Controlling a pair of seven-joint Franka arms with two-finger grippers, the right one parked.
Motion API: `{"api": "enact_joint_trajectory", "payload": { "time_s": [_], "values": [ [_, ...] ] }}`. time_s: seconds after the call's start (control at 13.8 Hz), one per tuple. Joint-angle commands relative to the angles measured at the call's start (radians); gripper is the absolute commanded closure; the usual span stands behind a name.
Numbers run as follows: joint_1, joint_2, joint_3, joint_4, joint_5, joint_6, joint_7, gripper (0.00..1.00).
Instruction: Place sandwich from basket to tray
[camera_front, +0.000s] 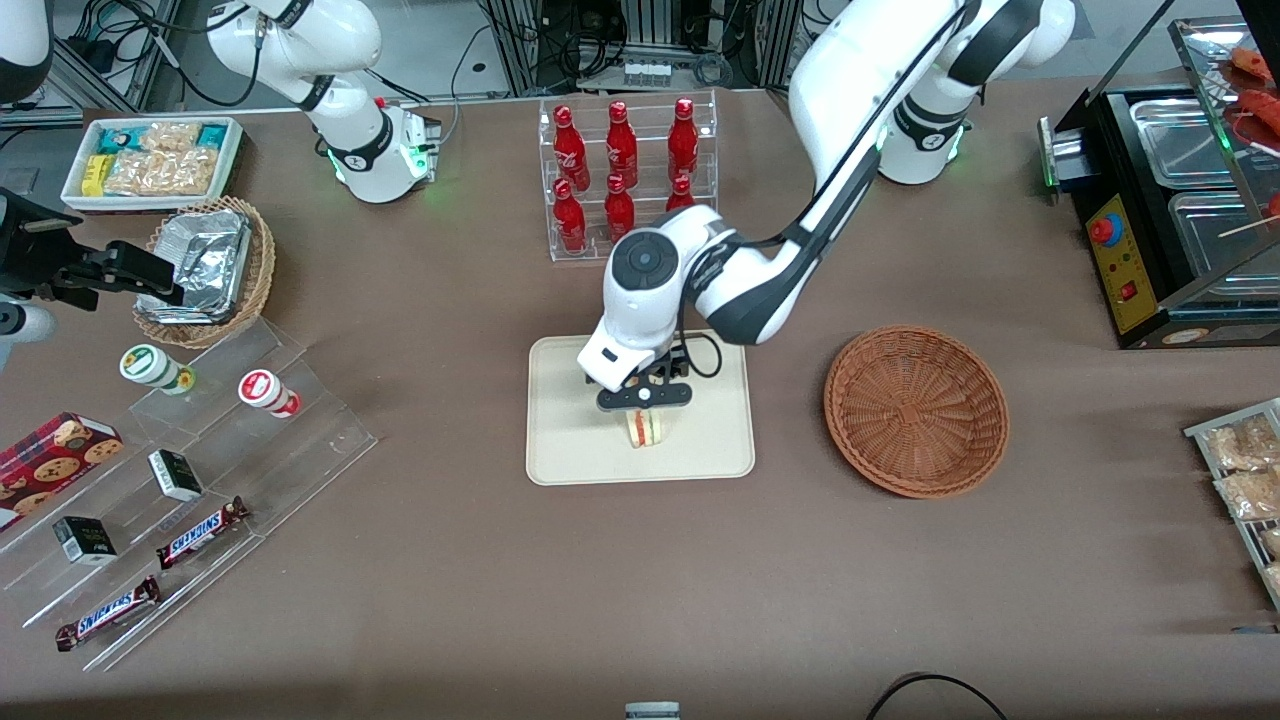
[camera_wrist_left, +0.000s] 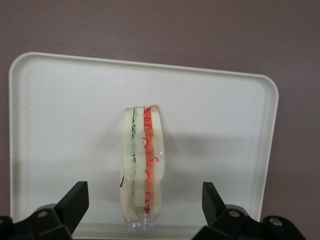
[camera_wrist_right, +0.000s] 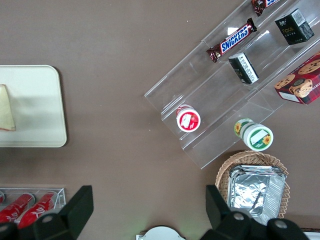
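sandwich (camera_wrist_left: 142, 165) upright on tray (camera_front: 570, 450), open hand (camera_front: 645, 403) above

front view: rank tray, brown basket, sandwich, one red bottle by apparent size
1. tray
2. basket, somewhat smaller in area
3. red bottle
4. sandwich, partly covered by the open gripper just above it, so 3 versus 4 is unsure.
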Motion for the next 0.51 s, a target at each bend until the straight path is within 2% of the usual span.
{"api": "enact_joint_trajectory", "payload": {
  "time_s": [0.0, 0.29, 0.44],
  "values": [
    [0.065, -0.127, 0.006, -0.020, 0.002, -0.118, -0.057, 0.00],
    [0.194, -0.287, 0.003, -0.028, -0.002, -0.331, -0.027, 0.00],
    [0.263, -0.348, 0.003, -0.034, -0.042, -0.426, 0.097, 0.00]
  ]
}}
